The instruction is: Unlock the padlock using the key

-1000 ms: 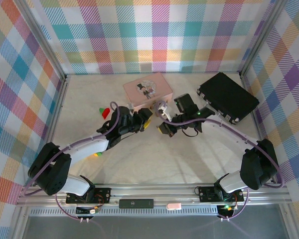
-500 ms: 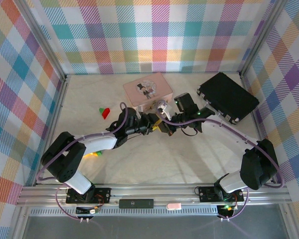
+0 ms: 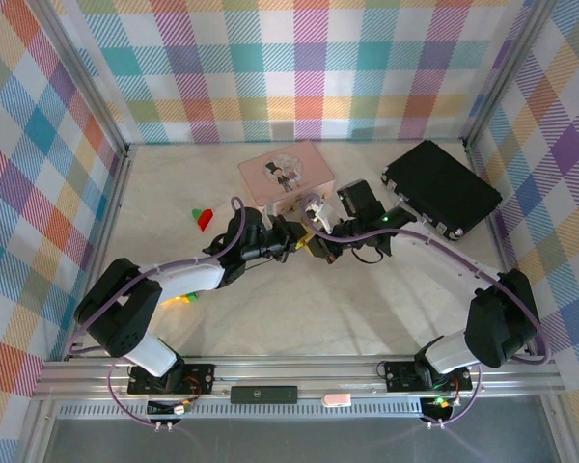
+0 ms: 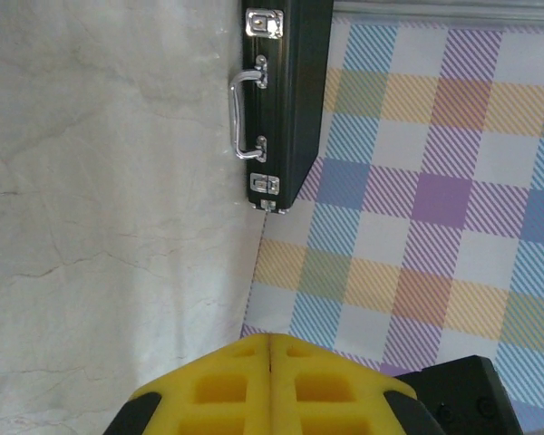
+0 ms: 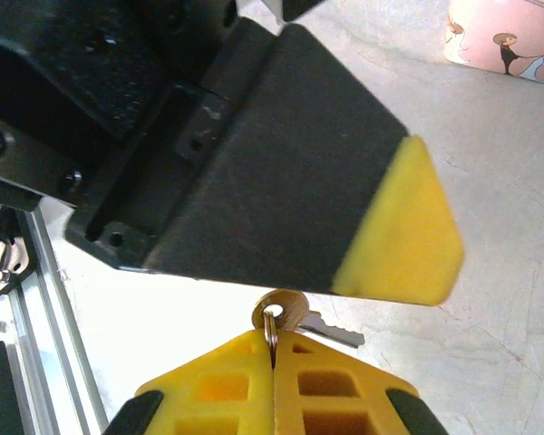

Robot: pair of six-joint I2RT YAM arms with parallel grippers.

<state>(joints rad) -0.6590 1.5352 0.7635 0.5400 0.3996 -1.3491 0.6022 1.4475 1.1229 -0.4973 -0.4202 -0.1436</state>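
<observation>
Right wrist: key (image 5: 334, 333) partly hidden

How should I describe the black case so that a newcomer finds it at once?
Start at the far right corner of the table, against the checked right wall. The black case lies flat, to the right of the pink box. Unlike that smaller box with a picture on its lid, it is dark, with a silvery handle on one edge.

Bright, even light, soft shadows; left end effector slightly blurred.
</observation>
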